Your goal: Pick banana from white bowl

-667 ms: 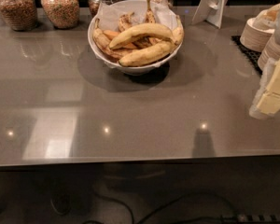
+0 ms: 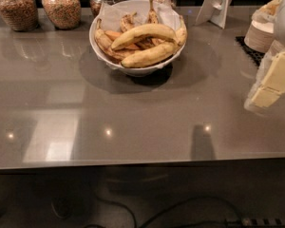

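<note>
Several bananas (image 2: pixel 149 55) fill the bowl (image 2: pixel 133 71) at the back of the table (image 2: pixel 133 122). The banana (image 2: pixel 145 32) lies curved on top. The gripper (image 2: pixel 269 86) hangs at the right, well apart from the bowl; I cannot tell if it is open or closed.

Four jars (image 2: pixel 61 6) stand in a row along the far edge of the grey tabletop (image 2: pixel 133 122), from the far-left corner to past the middle. The two on the left are full of brownish grains, and the other two are cut off at the top. A white stand (image 2: pixel 217 4) sits toward the far-right corner. At the right edge a stack of paper bowls (image 2: pixel 262 32) stands on a black mat (image 2: pixel 251 50), with the gripper (image 2: pixel 270 87) over that edge nearer the front. Cables (image 2: pixel 133 213) lie below the front edge.
</note>
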Tool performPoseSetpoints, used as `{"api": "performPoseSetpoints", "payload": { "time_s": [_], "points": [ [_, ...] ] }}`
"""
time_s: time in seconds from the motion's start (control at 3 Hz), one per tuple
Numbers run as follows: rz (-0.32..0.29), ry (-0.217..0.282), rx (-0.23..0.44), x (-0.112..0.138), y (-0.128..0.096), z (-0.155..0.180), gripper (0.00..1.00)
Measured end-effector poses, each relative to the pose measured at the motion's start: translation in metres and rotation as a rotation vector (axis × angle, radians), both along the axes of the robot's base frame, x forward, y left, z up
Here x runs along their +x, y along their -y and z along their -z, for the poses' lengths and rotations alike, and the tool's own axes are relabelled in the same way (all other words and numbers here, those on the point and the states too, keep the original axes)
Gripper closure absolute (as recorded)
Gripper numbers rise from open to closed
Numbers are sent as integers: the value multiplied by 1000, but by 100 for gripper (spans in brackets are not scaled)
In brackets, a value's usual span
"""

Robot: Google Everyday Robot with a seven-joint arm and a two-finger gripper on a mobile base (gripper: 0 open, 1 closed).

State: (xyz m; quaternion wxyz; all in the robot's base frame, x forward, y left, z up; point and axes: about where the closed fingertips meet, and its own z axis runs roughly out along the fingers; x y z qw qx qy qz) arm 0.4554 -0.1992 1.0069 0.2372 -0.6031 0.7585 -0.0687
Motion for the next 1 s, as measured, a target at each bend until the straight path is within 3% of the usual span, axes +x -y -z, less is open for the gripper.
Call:
{"api": "performPoseSetpoints", "payload": {
  "time_s": [0.33, 0.67, 1.0],
  "points": [
    [-37, 122, 103, 43, -16, -9, 0],
    [-75, 199, 195, 87, -42, -17, 0],
    [-119, 223, 254, 128, -79, -19, 0]
  ]
}}
